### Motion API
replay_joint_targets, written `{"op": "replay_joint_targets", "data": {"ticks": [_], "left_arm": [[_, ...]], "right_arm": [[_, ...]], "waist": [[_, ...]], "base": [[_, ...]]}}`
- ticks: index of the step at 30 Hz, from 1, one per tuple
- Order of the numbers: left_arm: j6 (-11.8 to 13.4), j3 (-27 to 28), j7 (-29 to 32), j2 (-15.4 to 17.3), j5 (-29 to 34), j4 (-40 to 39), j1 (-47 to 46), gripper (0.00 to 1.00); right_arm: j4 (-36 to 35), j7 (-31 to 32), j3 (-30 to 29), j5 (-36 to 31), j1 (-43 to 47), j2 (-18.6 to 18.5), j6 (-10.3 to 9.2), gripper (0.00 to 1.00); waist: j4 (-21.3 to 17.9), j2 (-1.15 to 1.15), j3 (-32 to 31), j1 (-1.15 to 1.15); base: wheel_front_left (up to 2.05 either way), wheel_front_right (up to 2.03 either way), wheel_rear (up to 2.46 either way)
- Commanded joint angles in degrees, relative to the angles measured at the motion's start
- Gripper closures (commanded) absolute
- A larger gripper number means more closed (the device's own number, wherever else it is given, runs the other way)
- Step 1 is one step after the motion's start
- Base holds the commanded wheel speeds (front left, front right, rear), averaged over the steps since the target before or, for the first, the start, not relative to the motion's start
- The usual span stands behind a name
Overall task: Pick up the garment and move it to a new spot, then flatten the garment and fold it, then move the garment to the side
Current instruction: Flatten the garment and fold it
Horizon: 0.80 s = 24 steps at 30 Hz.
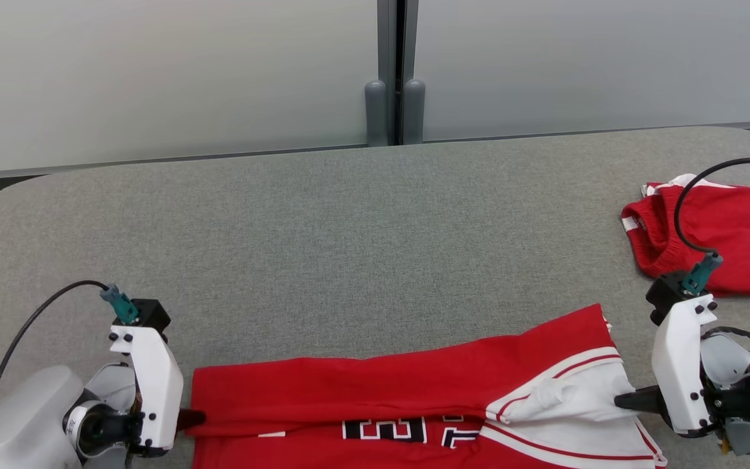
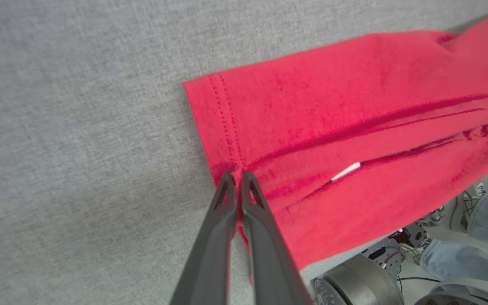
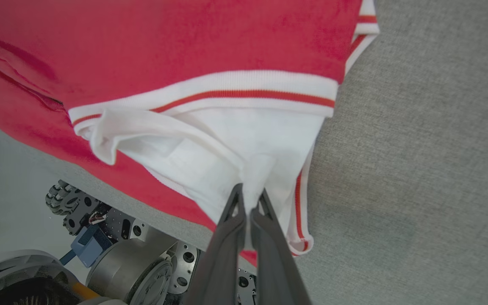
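The garment [image 1: 381,381], a red jersey with white sleeves and black lettering, lies stretched along the near edge of the grey table [image 1: 349,234], partly folded over itself. My left gripper [image 1: 194,418] is shut on its red hem corner, and the left wrist view shows the fingertips pinching the stitched hem [image 2: 223,127] of the garment [image 2: 333,118]. My right gripper [image 1: 621,400] is shut on the white sleeve [image 1: 577,400]. In the right wrist view the fingers [image 3: 250,203] clamp a bunched fold of white sleeve cloth [image 3: 227,148]. A small white tag [image 2: 345,171] shows in a crease.
A separate small red-and-white cloth bundle [image 1: 720,228] sits at the table's right, behind my right wrist. A pale wall with a grey post [image 1: 394,111] stands behind the table. The robot's wheeled base [image 3: 112,237] shows below the table edge, and a person's shoe and trouser leg [image 2: 477,212] are nearby.
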Motion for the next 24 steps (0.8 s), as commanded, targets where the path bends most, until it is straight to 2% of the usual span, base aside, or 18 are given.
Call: {"op": "replay_joint_targets", "data": {"ticks": [1, 2, 9, 14, 20, 24], "left_arm": [[-0.2, -0.4, 0.7, 0.1, -0.5, 0.2, 1.1, 0.1], [-0.3, -0.5, 1.2, 0.3, -0.6, 0.2, 1.2, 0.0], [-0.1, -0.2, -0.2, 1.3, 0.0, 0.0, 1.5, 0.0], [0.0, 0.8, -1.9, 2.4, 0.3, -1.5, 1.2, 0.0], [0.8, 2.9, -6.4, 4.9, 2.0, -6.1, -0.2, 0.0], [2.2, 6.6, -15.4, 6.5, 3.8, -10.7, -0.2, 0.0]], "right_arm": [[-0.2, 0.2, -0.4, -0.4, 0.9, 0.1, -0.01, 0.09], [-0.2, 0.3, -0.6, -0.6, 1.2, 0.2, -0.01, 0.0], [-2.0, 0.2, -3.1, 0.1, 3.4, 0.8, -0.01, 0.0], [-3.9, -1.8, -7.2, 0.7, 4.9, 0.3, -0.01, 0.0], [-7.6, -11.4, -14.3, -1.1, 6.0, 1.6, 0.0, 0.0], [-9.8, -21.4, -17.7, -5.6, 6.6, 2.8, 0.0, 0.0]], "waist": [[-0.1, 0.0, -0.3, 0.0], [-0.1, 0.0, -0.4, 0.0], [-0.1, 0.0, -2.2, 0.0], [0.1, 0.0, -3.5, 0.0], [0.7, 0.0, -4.8, 0.0], [1.1, 0.0, -5.2, 0.0]], "base": [[0.0, 0.0, 0.0], [0.0, 0.0, 0.0], [0.0, 0.0, 0.0], [0.0, 0.0, 0.0], [0.0, 0.0, 0.0], [0.0, 0.0, 0.0]]}}
